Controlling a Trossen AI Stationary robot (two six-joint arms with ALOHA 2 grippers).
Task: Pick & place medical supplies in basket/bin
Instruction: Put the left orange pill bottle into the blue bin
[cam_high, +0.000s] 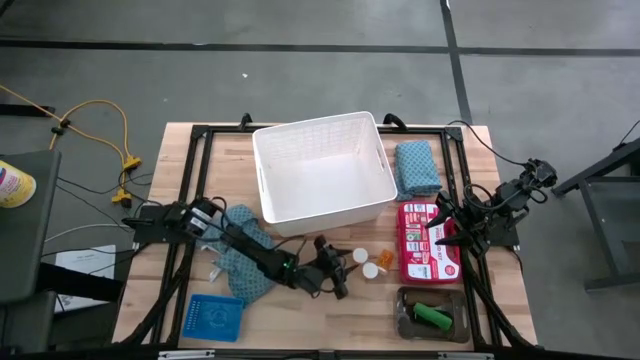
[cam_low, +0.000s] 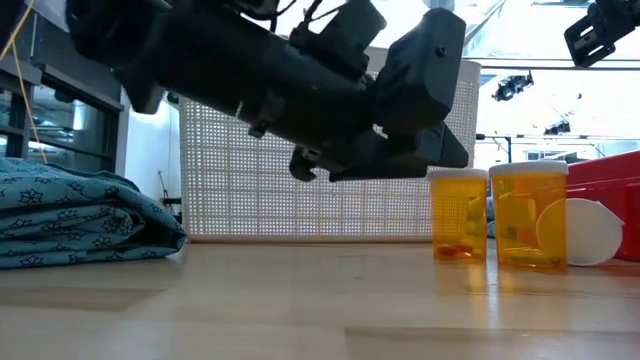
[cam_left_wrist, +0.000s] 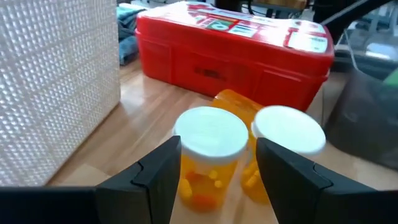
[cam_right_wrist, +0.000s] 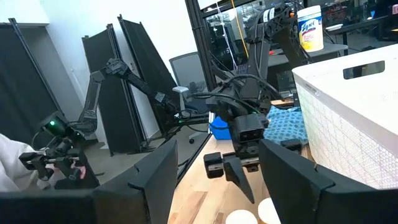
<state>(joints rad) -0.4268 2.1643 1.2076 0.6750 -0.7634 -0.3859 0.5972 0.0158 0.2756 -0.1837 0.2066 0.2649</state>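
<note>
Two upright orange pill bottles with white caps (cam_left_wrist: 209, 138) (cam_left_wrist: 287, 130) stand on the table beside the red first-aid box (cam_left_wrist: 236, 50); a third (cam_left_wrist: 239, 102) lies on its side behind them. My left gripper (cam_left_wrist: 219, 146) (cam_high: 342, 268) is open and hovers just short of the nearer bottle (cam_low: 460, 215), its fingers to either side of it, not touching. My right gripper (cam_high: 445, 232) (cam_right_wrist: 214, 186) is open above the red box (cam_high: 430, 240). The white lattice basket (cam_high: 320, 170) stands at the far middle. One teal cloth (cam_high: 418, 165) lies right of it, another (cam_high: 245, 250) under my left arm.
A grey see-through tray (cam_high: 432, 313) at the near right holds a green piece and dark pieces. A blue mesh tray (cam_high: 215, 317) sits at the near left. The basket wall (cam_left_wrist: 50, 87) stands close beside my left gripper. Bare wood lies at the near middle.
</note>
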